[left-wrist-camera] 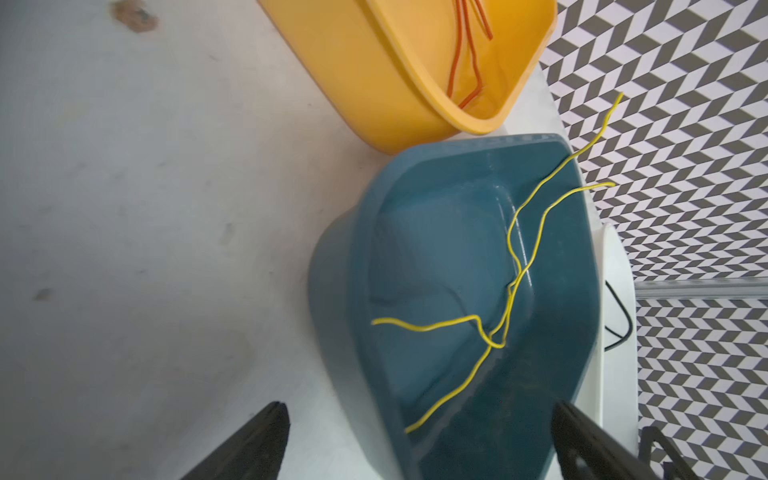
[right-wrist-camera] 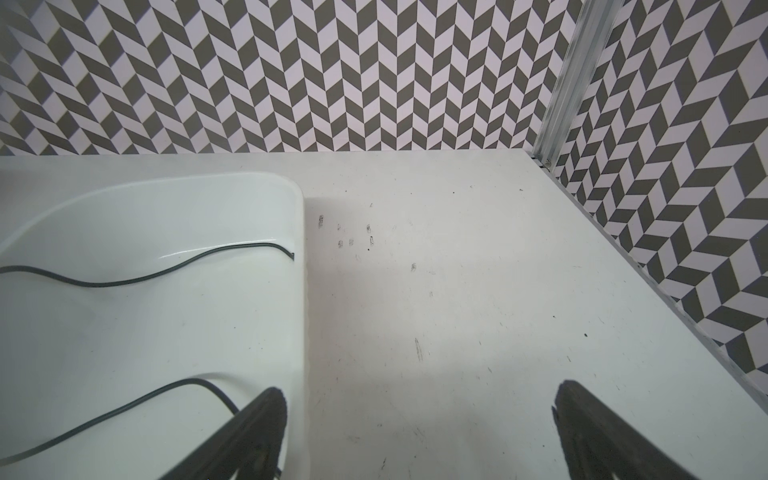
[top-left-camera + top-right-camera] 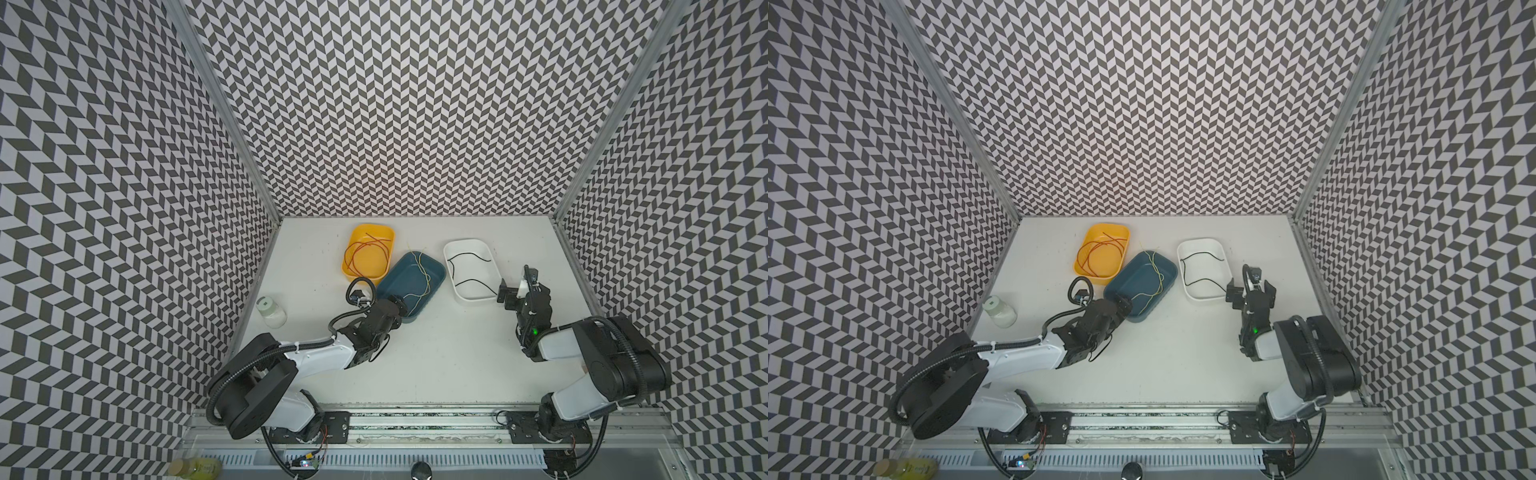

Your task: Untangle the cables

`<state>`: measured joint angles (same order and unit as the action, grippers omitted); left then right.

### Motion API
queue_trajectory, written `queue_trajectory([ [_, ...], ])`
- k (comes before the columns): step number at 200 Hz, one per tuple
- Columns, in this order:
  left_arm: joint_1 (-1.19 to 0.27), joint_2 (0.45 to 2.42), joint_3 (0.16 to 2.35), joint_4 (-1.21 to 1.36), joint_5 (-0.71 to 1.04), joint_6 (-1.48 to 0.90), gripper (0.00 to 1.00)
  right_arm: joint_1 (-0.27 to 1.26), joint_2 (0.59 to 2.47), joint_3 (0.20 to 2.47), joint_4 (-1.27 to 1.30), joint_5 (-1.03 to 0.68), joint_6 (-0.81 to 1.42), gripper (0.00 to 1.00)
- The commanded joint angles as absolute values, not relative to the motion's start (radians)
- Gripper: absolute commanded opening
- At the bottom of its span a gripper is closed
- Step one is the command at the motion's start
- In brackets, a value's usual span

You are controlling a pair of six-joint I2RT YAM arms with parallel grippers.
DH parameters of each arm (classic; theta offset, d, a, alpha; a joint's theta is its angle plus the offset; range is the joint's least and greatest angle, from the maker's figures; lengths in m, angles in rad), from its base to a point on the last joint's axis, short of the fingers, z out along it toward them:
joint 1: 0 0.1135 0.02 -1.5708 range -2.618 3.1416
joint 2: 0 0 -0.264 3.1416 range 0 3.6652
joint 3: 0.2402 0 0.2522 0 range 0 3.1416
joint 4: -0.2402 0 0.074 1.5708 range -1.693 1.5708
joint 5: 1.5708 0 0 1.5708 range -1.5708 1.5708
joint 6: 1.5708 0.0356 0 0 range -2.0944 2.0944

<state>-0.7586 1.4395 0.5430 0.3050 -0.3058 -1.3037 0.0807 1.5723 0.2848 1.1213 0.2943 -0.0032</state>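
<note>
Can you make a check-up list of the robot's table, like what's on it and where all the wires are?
Surface: white table, small dark scuffs.
Job's things: red and orange cables in yellow tray; yellow cables in blue tray; black cables in white tray.
Clutter: white-lidded jar at the left; bottles below the front rail.
Tools: left tool open over blue tray's near end, empty; right tool open at white tray's edge, empty.
Cables: yellow cables cross; two ends poke past the rim; black hoses along both arms.
Surroundings: chevron-patterned walls.
</note>
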Motion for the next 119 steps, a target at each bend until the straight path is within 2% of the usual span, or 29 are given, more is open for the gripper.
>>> queue_trajectory([
  [1,-0.779,1.497,0.598,0.383,-0.359,-1.321,1.00,0.083,1.574,0.296,1.107,0.285,-0.031,1.00],
  [119,-0.745,1.648,0.814,0.429,-0.354,-1.184,1.00,0.082,1.573,0.298,1.098,0.281,-0.035,1.00],
])
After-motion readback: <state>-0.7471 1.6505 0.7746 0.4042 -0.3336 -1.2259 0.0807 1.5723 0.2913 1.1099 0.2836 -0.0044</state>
